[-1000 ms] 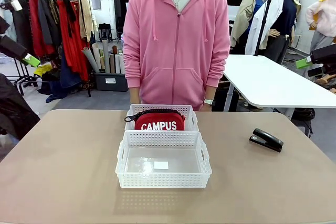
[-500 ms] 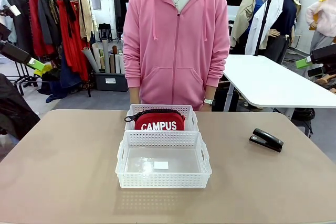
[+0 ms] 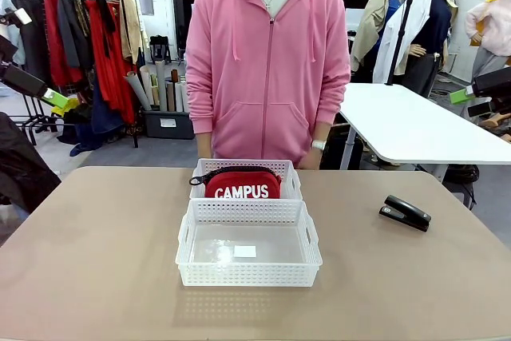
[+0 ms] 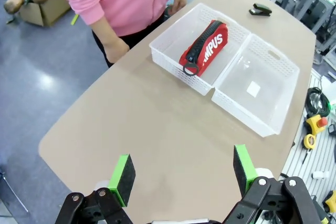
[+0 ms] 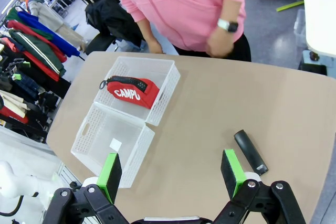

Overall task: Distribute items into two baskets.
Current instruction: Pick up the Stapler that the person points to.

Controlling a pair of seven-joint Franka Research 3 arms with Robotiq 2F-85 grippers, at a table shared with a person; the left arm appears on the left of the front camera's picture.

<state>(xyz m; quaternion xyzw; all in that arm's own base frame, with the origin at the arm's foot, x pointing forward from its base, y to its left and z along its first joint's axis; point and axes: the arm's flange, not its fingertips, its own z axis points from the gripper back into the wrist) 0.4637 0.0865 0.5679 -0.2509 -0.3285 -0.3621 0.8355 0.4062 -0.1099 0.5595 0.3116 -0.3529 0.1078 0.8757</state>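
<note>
Pouch (image 3: 246,185) in far basket (image 3: 239,163); we next need right-side stapler (image 3: 405,212) into near basket (image 3: 247,277). Left gripper (image 4: 182,174), right gripper (image 5: 170,173) wide, empty.

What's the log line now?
red soft CAMPUS zip pouch: in far white lattice plastic basket | near white lattice basket: empty | black desk stapler: on table | left pincer: open | right pincer: open
</note>
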